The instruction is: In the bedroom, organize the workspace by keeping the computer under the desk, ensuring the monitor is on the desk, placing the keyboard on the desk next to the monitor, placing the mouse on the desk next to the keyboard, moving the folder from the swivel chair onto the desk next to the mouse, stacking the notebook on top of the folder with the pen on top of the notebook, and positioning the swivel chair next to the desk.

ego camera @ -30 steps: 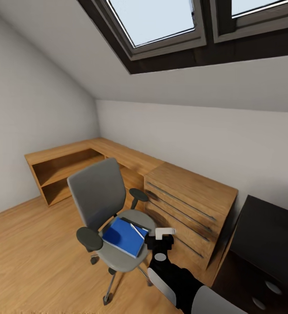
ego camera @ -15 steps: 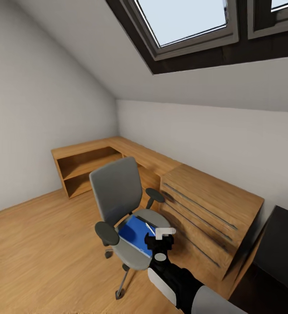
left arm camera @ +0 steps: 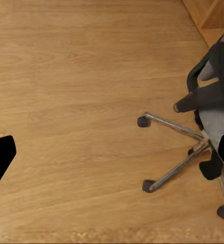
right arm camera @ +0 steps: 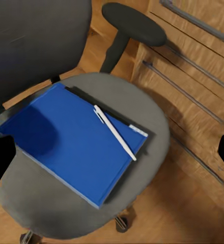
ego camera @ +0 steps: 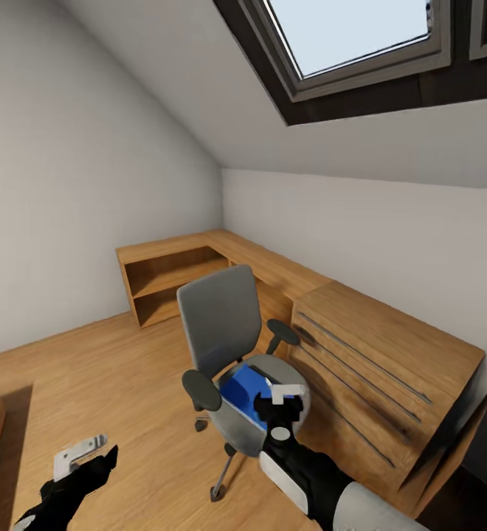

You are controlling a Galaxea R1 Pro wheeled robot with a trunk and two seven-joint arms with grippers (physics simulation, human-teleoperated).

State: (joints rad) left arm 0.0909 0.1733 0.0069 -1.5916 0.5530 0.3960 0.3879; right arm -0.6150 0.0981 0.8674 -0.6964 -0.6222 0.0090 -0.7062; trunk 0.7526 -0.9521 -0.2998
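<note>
Swivel chair (ego camera: pixel 232 354) is seen beside the low wood cabinet (ego camera: pixel 376 354). Directly beneath the right pincer (ego camera: pixel 282 398), the blue folder (right arm camera: pixel 74 145) lies on the seat, with the pen (right arm camera: pixel 114 132) resting on it. Both pincers are spread and grasp nothing; the left pincer (ego camera: pixel 81 457) is held over the plank floor (left arm camera: pixel 76 76).

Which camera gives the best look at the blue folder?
The right wrist view: the folder lies flat on the chair seat in full, pen on top. The head view shows a blue patch behind the right gripper.
</note>
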